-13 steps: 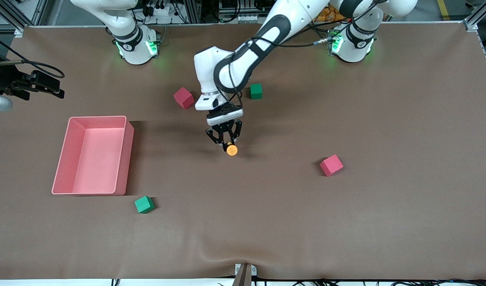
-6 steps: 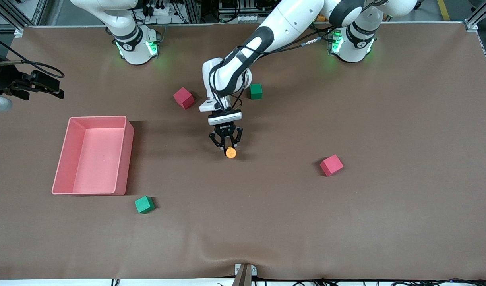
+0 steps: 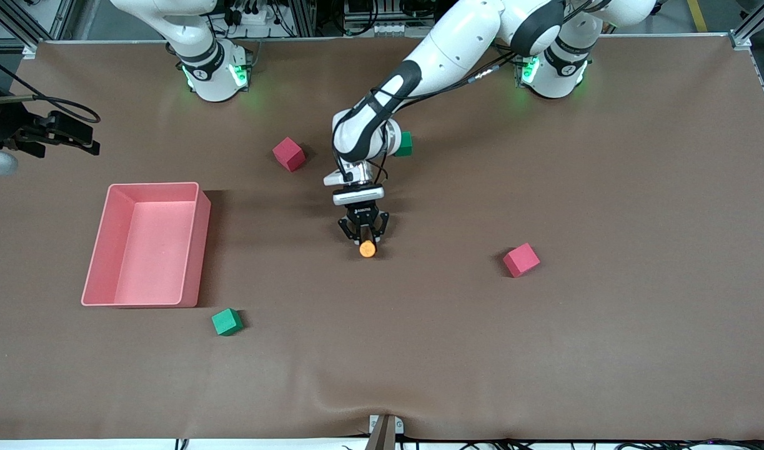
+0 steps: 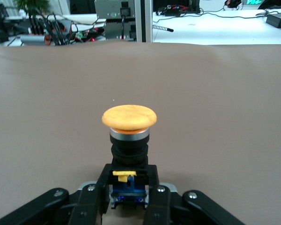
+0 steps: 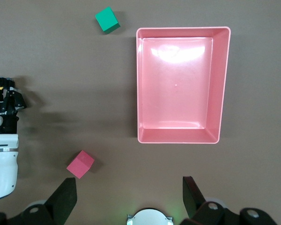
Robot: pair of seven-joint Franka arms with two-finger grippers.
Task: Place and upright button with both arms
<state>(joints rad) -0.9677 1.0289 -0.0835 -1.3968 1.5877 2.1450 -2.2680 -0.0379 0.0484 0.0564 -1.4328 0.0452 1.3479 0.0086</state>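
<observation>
We are seeing the button (image 3: pixel 368 249), orange cap facing the front camera, being gripped by our left gripper (image 3: pixel 363 234) over the table (image 3: pixel 606 344) beside the pink tray (image 3: pixel 145 244), while our right gripper (image 5: pixel 131 199) is waiting with fingers apart above that tray.

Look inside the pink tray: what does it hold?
The pink tray holds nothing; its whole floor shows in the right wrist view. The button is shut in the left gripper.

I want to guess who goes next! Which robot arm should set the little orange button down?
Left, probably. The left gripper already pinches the button low over mid-table. The right gripper waits high up, open, over the pink tray.
</observation>
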